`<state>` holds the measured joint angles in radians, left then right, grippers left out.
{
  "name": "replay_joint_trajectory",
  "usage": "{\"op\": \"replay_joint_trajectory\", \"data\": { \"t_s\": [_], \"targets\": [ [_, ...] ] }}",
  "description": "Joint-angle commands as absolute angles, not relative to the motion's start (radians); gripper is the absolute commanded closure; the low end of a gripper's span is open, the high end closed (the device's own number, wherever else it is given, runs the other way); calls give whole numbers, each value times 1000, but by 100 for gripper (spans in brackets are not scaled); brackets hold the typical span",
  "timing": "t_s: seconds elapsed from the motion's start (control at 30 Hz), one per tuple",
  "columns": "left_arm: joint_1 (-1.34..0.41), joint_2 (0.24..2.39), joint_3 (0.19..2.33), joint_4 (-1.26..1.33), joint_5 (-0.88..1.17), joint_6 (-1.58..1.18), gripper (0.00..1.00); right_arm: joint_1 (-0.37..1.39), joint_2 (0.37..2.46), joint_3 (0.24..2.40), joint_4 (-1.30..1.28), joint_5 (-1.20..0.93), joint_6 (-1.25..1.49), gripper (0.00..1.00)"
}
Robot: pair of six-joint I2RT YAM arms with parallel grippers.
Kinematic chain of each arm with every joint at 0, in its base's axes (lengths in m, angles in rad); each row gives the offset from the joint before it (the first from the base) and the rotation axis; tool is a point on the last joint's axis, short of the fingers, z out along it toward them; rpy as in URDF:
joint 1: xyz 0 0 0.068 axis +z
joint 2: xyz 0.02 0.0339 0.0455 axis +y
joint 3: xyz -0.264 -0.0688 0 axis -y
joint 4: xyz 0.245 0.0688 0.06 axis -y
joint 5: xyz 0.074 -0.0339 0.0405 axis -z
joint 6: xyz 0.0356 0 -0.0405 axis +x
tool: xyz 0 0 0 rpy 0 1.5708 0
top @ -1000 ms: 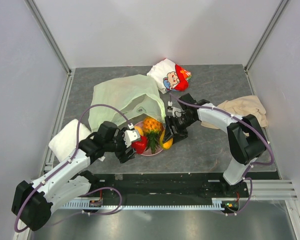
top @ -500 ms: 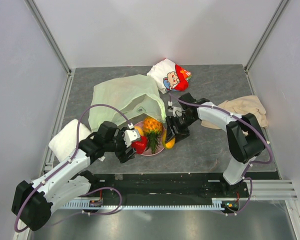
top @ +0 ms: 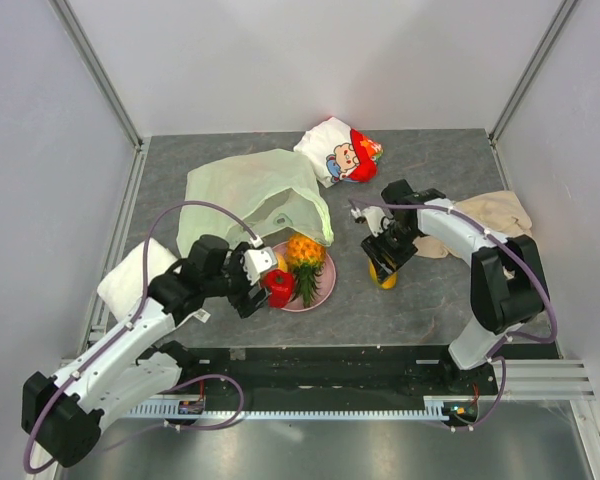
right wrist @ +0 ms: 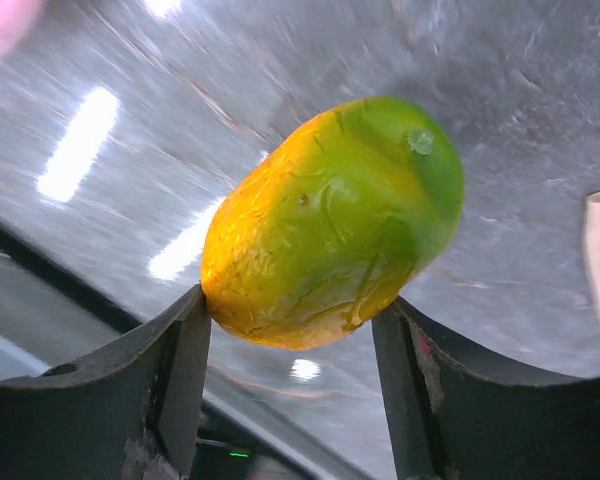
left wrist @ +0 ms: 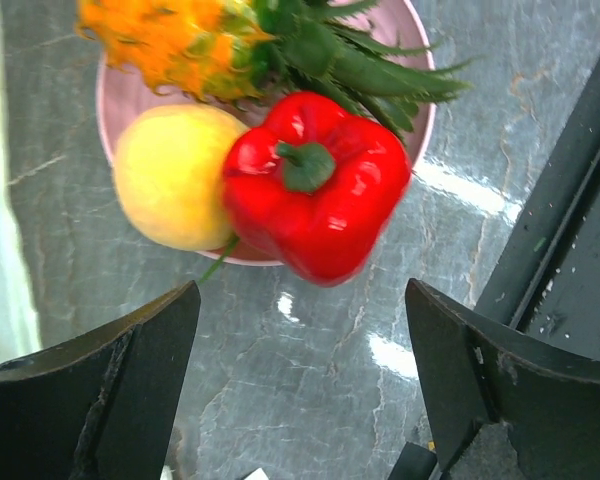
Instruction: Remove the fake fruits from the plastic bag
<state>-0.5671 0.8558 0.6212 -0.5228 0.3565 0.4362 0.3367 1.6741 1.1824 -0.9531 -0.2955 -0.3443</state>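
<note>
Carried off the edge of the pink plate [top: 323, 288] and to its right, over the table [top: 430, 300]: yellow-green mango [right wrist: 330, 220], clamped in the right gripper [right wrist: 290, 320]. Drawn back and spread wide, holding nothing: left gripper [left wrist: 300, 300], just short of the red pepper [left wrist: 315, 185] lying on the plate against a yellow peach [left wrist: 170, 175] and the pineapple [top: 302, 255], beside the pale-green plastic bag [top: 245, 195].
</note>
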Motion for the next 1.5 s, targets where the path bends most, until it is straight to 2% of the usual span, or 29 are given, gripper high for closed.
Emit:
{"op": "replay_joint_trajectory", "data": {
  "t_s": [0.0, 0.03, 0.1, 0.23, 0.33, 0.37, 0.5, 0.53, 0.57, 0.8, 1.0, 1.07, 1.13, 1.47],
  "targets": [
    [-542, 853, 690, -512, 337, 388, 9, 342, 1640, 1134, -884, -155, -610, 34],
    [-535, 853, 696, -514, 333, 391, 9, 342, 1643, 1140, -870, -131, -618, 26],
    [-517, 854, 713, -518, 325, 391, 8, 342, 1649, 1187, -918, -111, -626, 2],
    [-485, 841, 745, -543, 318, 394, 8, 333, 1562, 1298, -1074, -193, -742, 2],
    [-450, 828, 761, -546, 310, 396, 8, 331, 1410, 1293, -1076, -323, -989, 2],
    [-419, 827, 764, -542, 310, 384, 8, 333, 1316, 1255, -1036, -416, -1038, 2],
    [-345, 827, 773, -520, 319, 368, 7, 414, 1167, 1039, -642, -527, -1110, 2],
    [-331, 825, 781, -514, 321, 364, 7, 438, 1161, 1001, -615, -552, -1167, 6],
    [-304, 828, 785, -511, 327, 350, 7, 460, 1164, 985, -591, -572, -1193, 15],
    [-249, 825, 795, -511, 341, 337, 7, 718, 1233, 862, -282, -557, -1143, 38],
    [-249, 811, 765, -534, 350, 347, 8, 836, 1288, 815, -166, -545, -1079, 42],
    [-249, 807, 767, -538, 351, 345, 8, 851, 1308, 825, -164, -528, -1060, 47],
    [-249, 802, 759, -540, 357, 345, 8, 854, 1327, 827, -166, -519, -1051, 51],
    [-242, 804, 742, -532, 361, 341, 8, 856, 1416, 818, -126, -437, -1039, 57]
  ]
}}
